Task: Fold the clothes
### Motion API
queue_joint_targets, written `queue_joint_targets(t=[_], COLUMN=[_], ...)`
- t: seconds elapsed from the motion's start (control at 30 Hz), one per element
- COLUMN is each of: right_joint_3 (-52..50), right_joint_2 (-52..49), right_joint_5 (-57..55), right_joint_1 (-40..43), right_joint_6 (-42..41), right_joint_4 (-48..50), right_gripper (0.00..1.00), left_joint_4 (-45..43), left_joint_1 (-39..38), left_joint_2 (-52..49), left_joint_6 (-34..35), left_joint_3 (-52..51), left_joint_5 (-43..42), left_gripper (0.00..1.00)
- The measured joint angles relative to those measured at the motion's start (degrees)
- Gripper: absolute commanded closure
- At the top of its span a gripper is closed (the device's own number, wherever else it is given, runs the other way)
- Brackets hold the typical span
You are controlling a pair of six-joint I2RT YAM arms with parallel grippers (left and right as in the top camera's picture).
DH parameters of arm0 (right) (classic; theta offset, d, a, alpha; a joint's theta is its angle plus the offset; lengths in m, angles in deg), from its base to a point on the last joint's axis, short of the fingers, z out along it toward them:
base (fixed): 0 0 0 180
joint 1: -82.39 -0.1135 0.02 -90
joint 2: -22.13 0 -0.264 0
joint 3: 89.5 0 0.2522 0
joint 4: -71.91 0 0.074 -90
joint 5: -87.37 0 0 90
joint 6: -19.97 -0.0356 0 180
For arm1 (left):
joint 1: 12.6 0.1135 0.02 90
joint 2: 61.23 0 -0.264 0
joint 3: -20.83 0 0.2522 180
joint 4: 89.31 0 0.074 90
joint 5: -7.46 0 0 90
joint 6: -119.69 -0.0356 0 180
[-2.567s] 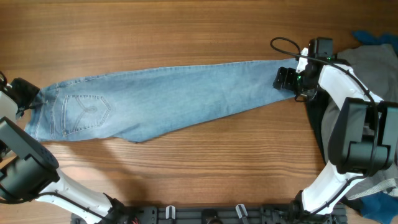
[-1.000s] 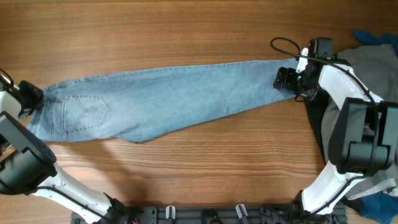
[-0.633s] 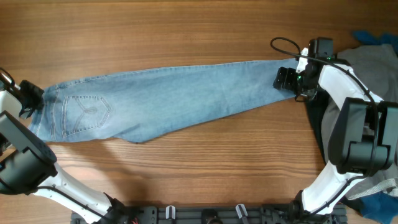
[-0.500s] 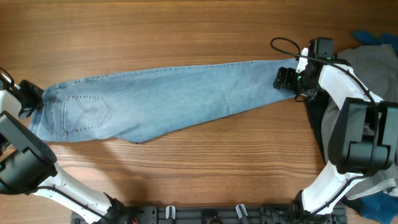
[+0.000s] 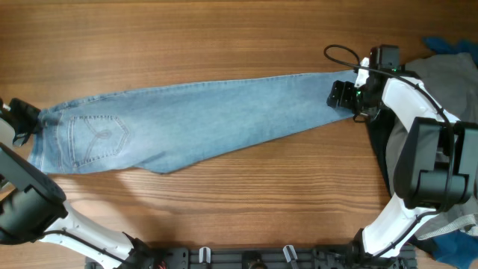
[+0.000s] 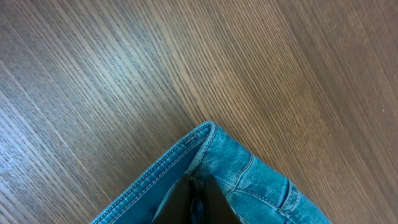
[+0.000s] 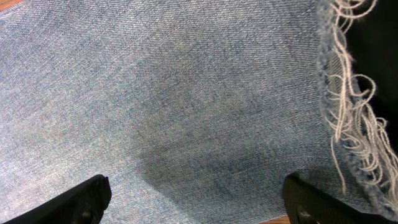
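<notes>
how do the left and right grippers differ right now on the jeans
The left gripper is shut, pinching the waistband corner of the jeans; the right gripper is wide open and pinches nothing. The left gripper sits at the waist end; the right gripper hovers over the frayed hem end. Both are at the ends of the same jeans, which lie stretched out on the table.

A pair of light blue washed jeans [image 5: 194,123] lies flat and stretched out, both legs together as one long strip slanting from near-left to far-right — waistband [image 5: 43,146] and stitched back pocket [image 5: 97,138] at the left, white-frayed hem [image 7: 342,106] at the right
</notes>
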Motion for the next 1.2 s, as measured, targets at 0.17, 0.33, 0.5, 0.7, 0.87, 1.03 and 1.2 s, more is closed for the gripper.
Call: queue_joint_targets(t=[0.17, 0.33, 0.5, 0.7, 0.87, 1.03, 1.2], right_joint_3=[0.0, 0.0, 0.02, 0.68, 3.37, 7.32, 8.28], right_joint_2=[0.0, 0.0, 0.0, 0.0, -0.02, 3.17, 6.78], right_joint_5=[0.55, 1.03, 1.33, 1.51, 0.0, -0.61, -0.59], right_joint_1=[-0.15, -0.15, -0.2, -0.28, 0.39, 1.77, 4.33], right_joint_6=[-0.2, -0.2, -0.2, -0.15, 1.31, 7.91, 16.44], right_joint_4=[-0.04, -0.11, -0.15, -1.51, -6.69, -8.35, -11.1], right_gripper=[0.06, 0.06, 0.04, 0.0, 0.0, 0.01, 0.03], left_joint_4=[-1.77, -4.74, -7.52, -8.96, -4.35, 1.38, 10.67], left_joint_1=[0.52, 0.28, -0.37, -0.09, 0.81, 0.44, -1.99], left_joint_2=[0.0, 0.02, 0.02, 0.09, 0.39, 2.93, 9.22], left_joint_6=[0.7, 0.87, 0.9, 0.85, 0.98, 1.22, 1.29], left_joint_3=[0.0, 0.0, 0.0, 0.39, 1.42, 2.1, 2.78], left_joint_5=[-1.42, -2.86, -3.23, -1.99, -0.55, 0.07, 0.2], left_gripper=[0.96, 0.96, 0.95, 0.47, 0.08, 0.0, 0.0])
